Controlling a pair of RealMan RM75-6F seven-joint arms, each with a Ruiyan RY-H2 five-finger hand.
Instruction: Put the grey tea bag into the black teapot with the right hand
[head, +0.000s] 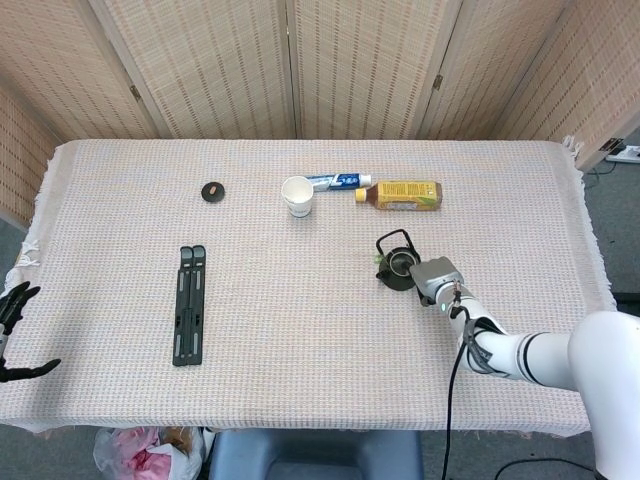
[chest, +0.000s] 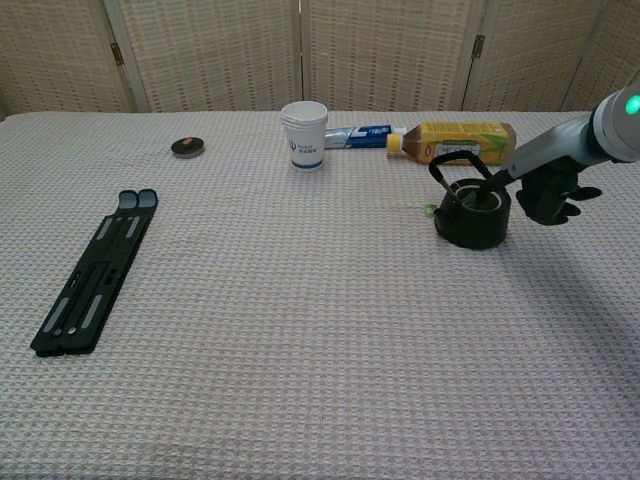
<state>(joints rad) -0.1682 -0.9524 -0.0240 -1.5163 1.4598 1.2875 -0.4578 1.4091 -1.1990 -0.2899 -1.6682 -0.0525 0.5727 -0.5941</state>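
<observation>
The right hand (chest: 553, 196), just right of the black teapot (chest: 472, 212), seems released; the grey tea bag lies inside, barely visible. Lift away slowly, sparing the handle.

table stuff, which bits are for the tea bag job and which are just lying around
For the job:
black round teapot
right hand, beside the teapot
grey tea bag: cannot be made out now

Lying about:
white paper cup
yellow tea bottle
blue-and-white tube
black folding stand
small dark round disc
</observation>
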